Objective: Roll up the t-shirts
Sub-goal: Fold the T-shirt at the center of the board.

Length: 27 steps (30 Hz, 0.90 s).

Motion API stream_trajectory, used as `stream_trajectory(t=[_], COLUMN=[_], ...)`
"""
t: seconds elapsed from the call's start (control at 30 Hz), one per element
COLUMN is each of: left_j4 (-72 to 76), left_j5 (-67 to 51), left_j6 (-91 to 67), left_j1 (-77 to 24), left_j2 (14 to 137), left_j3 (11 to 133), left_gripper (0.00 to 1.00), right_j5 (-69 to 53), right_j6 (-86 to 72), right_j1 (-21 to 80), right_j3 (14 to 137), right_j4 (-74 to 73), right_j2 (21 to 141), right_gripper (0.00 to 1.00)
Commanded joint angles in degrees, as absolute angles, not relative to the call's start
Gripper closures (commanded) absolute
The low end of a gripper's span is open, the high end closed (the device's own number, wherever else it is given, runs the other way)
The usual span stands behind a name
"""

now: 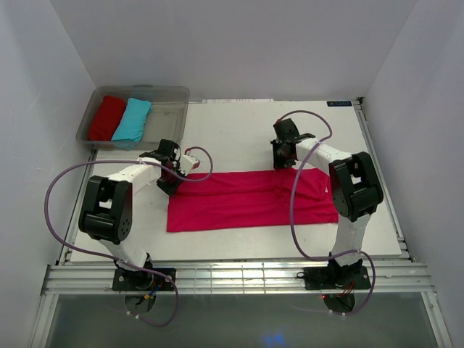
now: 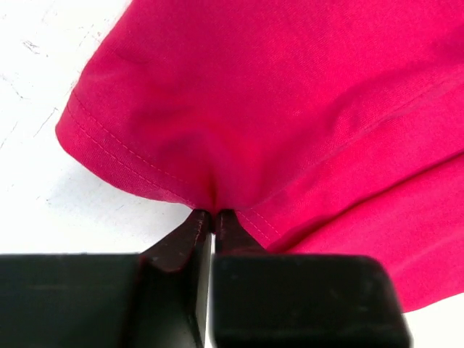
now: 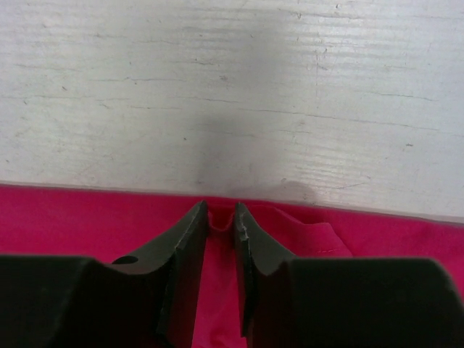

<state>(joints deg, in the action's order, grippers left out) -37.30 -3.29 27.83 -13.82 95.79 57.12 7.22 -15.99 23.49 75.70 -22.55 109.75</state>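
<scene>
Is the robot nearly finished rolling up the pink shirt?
Not nearly. Done: the t-shirt lies flat on the table as a long folded strip, and a red bundle and a turquoise bundle sit in the bin. In hand: the left gripper and the right gripper each pinch its far edge. Left: no part is rolled yet, so the whole roll remains.

You have 2 things lying on your scuffed white table (image 1: 239, 138). The magenta t-shirt (image 1: 246, 199) lies flat as a long folded band across the middle, closer to the near edge. A clear plastic bin (image 1: 168, 116) sits at the far left corner.
</scene>
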Motion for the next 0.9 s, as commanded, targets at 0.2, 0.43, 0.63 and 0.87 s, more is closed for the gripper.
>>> stream_trajectory(t=[0.2, 0.43, 0.63, 0.87], left_j4=[-36.3, -36.9, -38.6, -39.6], left_j5=[-4.1, -1.1, 2.3, 3.3], left_j6=[28.4, 28.9, 30.5, 31.0], left_j1=[-13.9, -14.0, -14.0, -14.0], left_j2=[93.9, 89.2, 87.2, 86.9], left_j3=[56.9, 57.9, 57.7, 56.2], left_gripper=[1.0, 1.0, 1.0, 1.0], right_j5=[8.6, 8.3, 8.9, 7.6], right_j6=[-17.4, -17.9, -19.2, -23.7], right_j1=[23.6, 24.1, 25.5, 28.3], right_j3=[74.7, 70.3, 62.0, 52.7], right_j4=[-22.7, -21.9, -20.5, -19.1], right_j2=[105.6, 98.7, 90.8, 83.1], right_gripper=[0.92, 0.92, 0.92, 0.92])
